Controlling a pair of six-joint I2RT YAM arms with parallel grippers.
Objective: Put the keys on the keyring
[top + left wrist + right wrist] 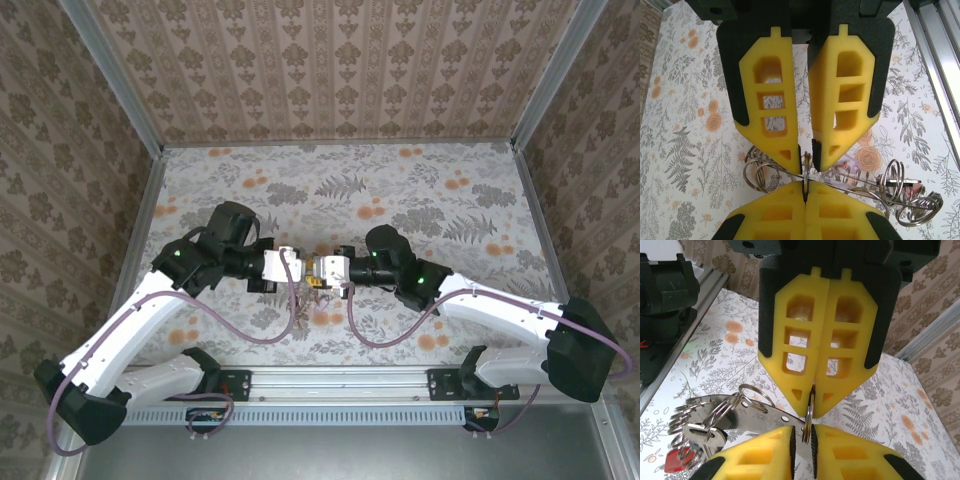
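The keyring point(809, 415) stands edge-on between both grippers at the table's middle point(318, 270). My left gripper is shut on its upper rim, with the yellow pads pressed together. My right gripper faces it from the other side, its black tips close on either side of the same ring point(806, 167). A flat steel strip with holes point(765, 415) runs from the ring to a bunch of split rings point(700, 410). Keys hang there, one of them red-headed point(677, 460). The whole bunch hangs above the tablecloth.
The floral tablecloth point(400, 190) lies under the arms. Patterned walls with aluminium posts point(530, 110) close in the back and sides. A metal rail point(340, 380) runs along the near edge. More wire rings point(910, 200) trail from the bunch to the right in the left wrist view.
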